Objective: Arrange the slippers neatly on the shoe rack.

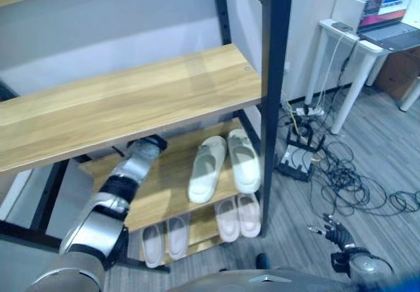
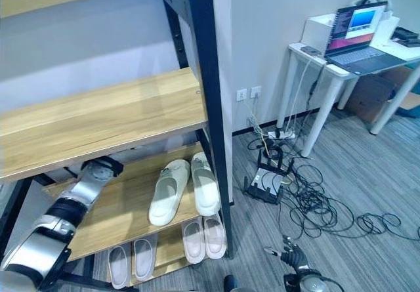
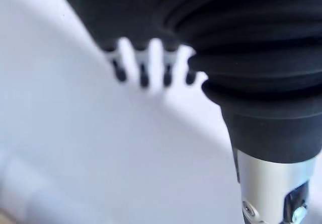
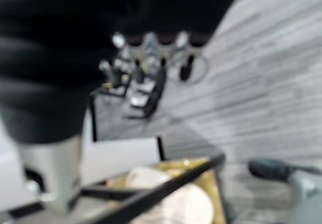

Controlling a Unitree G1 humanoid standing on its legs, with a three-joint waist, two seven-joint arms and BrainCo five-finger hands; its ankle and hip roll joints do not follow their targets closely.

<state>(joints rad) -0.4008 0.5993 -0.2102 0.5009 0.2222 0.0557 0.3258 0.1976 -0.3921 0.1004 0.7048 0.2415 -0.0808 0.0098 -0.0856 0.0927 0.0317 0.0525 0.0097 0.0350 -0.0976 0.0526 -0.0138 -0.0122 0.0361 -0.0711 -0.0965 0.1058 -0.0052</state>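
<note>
Nearest, the right hand (image 1: 336,234) hangs low over the grey plank floor (image 1: 367,167), fingers spread open and holding nothing. On the bottom shelf of the black-framed wooden shoe rack (image 1: 274,75) sit two small pairs of pale slippers (image 1: 237,216), side by side. One shelf up lies the larger pair of cream slip-on slippers (image 1: 223,164), the left one angled away from its mate. They look light, soft and bendy, probably best pinched at the strap or heel edge. Farther in, the left hand (image 3: 151,65) reaches under the middle shelf toward the white wall, fingers straight and empty.
</note>
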